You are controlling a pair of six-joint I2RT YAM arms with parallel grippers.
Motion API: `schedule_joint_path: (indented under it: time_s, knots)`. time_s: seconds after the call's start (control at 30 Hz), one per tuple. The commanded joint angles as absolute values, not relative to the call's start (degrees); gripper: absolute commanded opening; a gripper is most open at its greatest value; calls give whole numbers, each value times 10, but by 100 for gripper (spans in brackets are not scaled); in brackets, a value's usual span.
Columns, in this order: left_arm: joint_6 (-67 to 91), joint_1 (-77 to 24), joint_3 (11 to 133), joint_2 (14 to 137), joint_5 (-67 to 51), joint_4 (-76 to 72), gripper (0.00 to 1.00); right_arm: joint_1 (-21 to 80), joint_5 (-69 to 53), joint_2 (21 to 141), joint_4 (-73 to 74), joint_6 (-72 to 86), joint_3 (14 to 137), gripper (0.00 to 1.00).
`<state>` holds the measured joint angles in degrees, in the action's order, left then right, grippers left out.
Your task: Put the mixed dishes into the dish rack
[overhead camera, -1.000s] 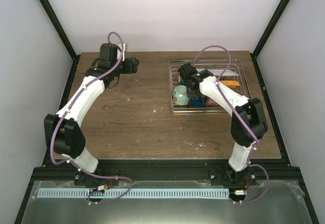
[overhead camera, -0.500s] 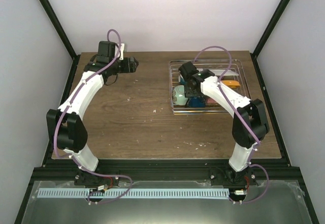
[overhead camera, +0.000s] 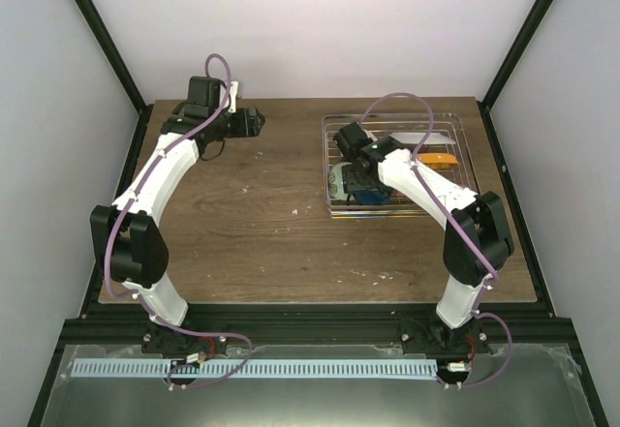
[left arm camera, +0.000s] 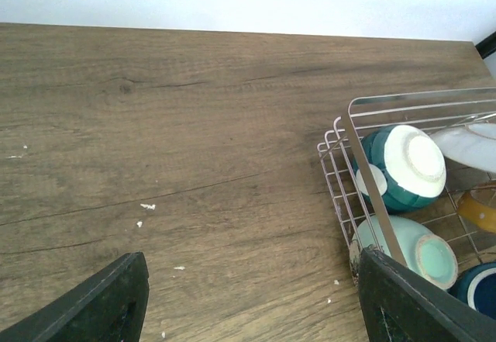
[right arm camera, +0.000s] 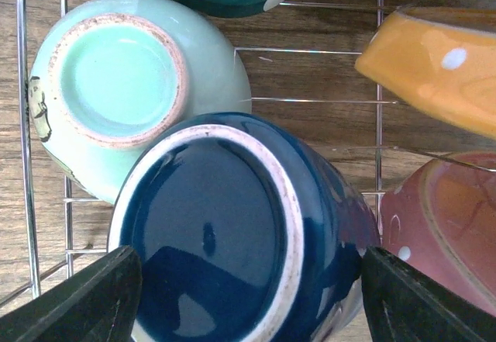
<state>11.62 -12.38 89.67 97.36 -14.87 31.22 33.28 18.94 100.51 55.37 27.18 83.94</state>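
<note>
The silver wire dish rack (overhead camera: 426, 117) stands at the back right of the table. Inside it lie an upturned dark blue mug (right arm camera: 217, 241), a pale green bowl (right arm camera: 124, 86), a cream bowl with blue outside (left arm camera: 407, 167), an orange dotted plate (right arm camera: 434, 70) and a pink dotted plate (right arm camera: 442, 226). My right gripper (right arm camera: 248, 295) hangs over the mug, open, with one finger off each side of its base. Over bare wood left of the rack my left gripper (left arm camera: 252, 299) is open and holds nothing.
The rack is well to the right of my left gripper. Small white crumbs (left arm camera: 147, 206) dot the wood. Black frame posts and pale walls close in the table.
My right gripper has shifted a little left and toward the front over the rack, covering more of the pale green bowl. The mug has stayed put. The left arm has barely moved.
</note>
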Motion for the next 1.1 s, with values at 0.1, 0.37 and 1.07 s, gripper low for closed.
schedule_joint_path:
  time_s: [0.1,0.37,1.07]
  knots:
    - [113,-121,914,983,-156,314,75,337,216,1013,670,276,846,78]
    - [107,-121,921,991,-159,322,75,311,296,1011,711,292,862,78]
    - [112,-120,922,1005,-170,321,74,305,363,1045,725,257,984,78]
